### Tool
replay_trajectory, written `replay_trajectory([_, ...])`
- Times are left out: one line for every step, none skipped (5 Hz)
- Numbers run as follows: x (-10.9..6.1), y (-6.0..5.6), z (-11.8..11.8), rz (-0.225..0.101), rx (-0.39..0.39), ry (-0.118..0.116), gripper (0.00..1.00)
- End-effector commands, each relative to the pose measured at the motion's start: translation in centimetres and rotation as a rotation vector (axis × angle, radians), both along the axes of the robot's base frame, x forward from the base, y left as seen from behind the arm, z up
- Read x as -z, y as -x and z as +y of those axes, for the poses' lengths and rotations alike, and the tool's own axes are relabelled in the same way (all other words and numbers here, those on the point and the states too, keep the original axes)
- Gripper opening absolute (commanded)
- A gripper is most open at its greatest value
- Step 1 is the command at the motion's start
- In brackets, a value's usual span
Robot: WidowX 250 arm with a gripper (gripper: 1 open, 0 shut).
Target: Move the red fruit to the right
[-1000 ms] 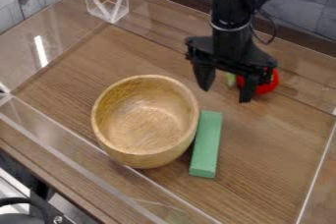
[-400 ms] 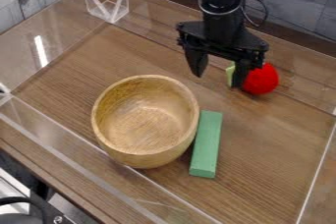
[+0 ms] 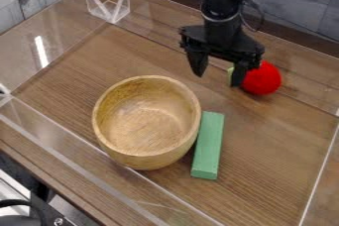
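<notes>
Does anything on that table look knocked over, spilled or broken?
Nothing stands out as spilled or broken. The wooden bowl sits upright, the green block lies flat beside it, and the red fruit looks whole, though the gripper partly blocks the view around it.

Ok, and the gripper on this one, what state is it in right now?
Gripper: open, fingers spread apart, holding nothing, the red fruit beside it.
</notes>
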State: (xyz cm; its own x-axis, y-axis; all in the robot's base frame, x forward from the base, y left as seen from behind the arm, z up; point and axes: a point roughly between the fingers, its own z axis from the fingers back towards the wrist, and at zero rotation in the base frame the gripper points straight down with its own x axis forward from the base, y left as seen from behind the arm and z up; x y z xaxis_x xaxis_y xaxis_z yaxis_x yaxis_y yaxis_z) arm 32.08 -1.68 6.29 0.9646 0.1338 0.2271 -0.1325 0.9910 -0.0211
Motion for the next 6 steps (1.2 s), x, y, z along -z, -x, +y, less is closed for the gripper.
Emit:
replay_trajectory([-0.6,-2.1,0.7,-0.068,-0.023,-0.008,1.0])
replay_trajectory([-0.6,-2.7,0.1,-0.066,-0.041,-0.014,1.0])
replay_trajectory([-0.6,-3.1,-0.5,-0.063,-0.061,-0.019,1.0])
replay_trajectory([-0.4,-3.4,-1.0,-0.059,-0.081,-0.024,0.0])
replay_trajectory([-1.8,-2.8,-0.9,-0.06,-0.091,-0.022,0.0])
replay_trajectory([-3.1,-1.8,-1.3,-0.057,-0.079,-0.018,0.0])
